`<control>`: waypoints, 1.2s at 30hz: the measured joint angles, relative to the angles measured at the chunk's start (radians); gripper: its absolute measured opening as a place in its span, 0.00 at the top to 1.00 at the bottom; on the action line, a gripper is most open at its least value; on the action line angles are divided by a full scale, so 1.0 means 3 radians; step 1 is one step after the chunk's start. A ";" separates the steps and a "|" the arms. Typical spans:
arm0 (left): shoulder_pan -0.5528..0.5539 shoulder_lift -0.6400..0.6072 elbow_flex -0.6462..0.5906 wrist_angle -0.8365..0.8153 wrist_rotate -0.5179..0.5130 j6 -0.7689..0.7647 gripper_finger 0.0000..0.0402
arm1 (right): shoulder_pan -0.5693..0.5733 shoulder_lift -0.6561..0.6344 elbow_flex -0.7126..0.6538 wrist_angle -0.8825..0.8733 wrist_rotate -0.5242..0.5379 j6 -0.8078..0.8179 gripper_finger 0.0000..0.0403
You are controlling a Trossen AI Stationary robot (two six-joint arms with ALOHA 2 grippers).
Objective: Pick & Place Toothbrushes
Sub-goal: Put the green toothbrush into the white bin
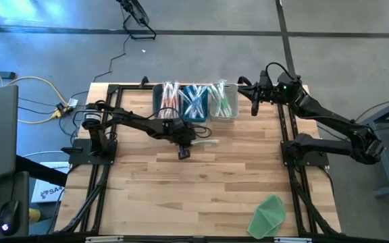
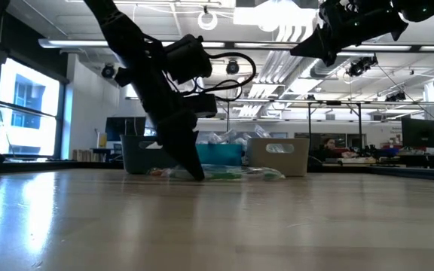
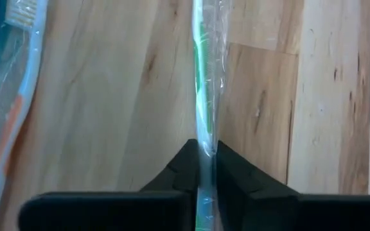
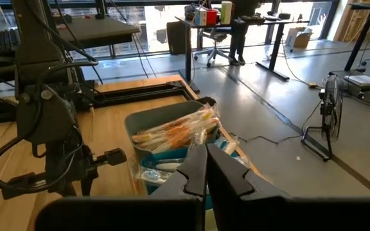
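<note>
My left gripper point(image 3: 205, 160) pinches a wrapped green toothbrush point(image 3: 202, 77), its ends cut off; my right gripper point(image 4: 205, 168) hangs pressed together.

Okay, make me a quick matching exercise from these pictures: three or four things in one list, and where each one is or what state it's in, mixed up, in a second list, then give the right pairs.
Things:
1. left gripper
2. right gripper
3. green cloth
4. three bins

Places or states:
A. lying at the table's near right corner
B. shut, empty, raised beside the bins
C. in a row at the table's far edge, full of toothbrushes
D. shut on a wrapped green toothbrush down on the table

Pairs: 1-D, 2-B, 3-A, 4-C
</note>
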 joint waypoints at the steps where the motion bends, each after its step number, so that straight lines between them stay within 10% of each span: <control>1: -0.0001 0.0000 0.0000 -0.0004 0.0000 -0.0001 0.95 | 0.0000 0.0000 0.0000 0.0000 0.0000 -0.0001 0.99; 36: 0.0589 -0.1375 -0.0010 -0.0138 0.0068 -0.0515 0.97 | -0.0189 -0.0745 -0.0001 0.0024 -0.0013 -0.0084 0.99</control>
